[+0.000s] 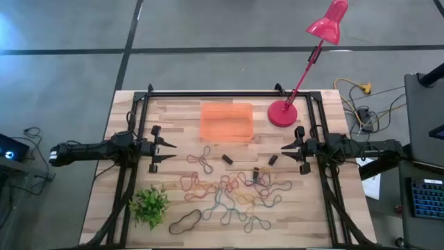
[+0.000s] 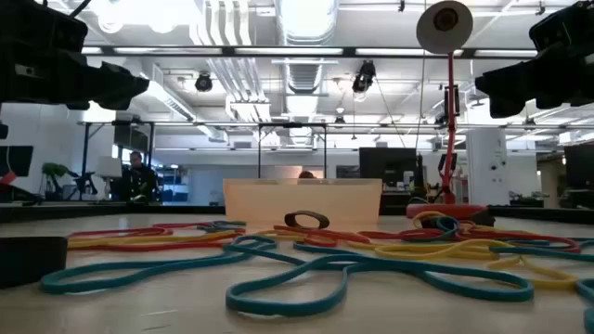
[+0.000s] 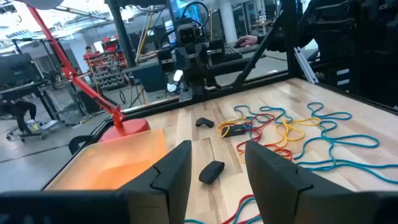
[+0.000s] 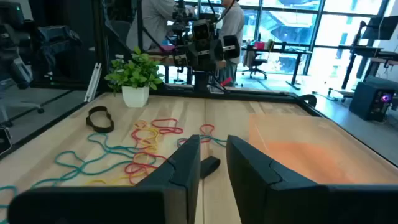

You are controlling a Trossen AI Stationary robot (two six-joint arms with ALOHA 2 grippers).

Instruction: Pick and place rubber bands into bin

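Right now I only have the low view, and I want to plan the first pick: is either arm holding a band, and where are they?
Observer: Neither holds anything. From above, the left gripper and right gripper face each other across the table, jaws apart, between the bin and the rubber bands.
Operator: Is anything in the bin yet?
Observer: No. Seen from above, no bands show inside it; they all lie on the table.
Operator: Anything near the pile to avoid?
Observer: A small plant stands on the left arm's side of the pile, with a black band lying beside it.
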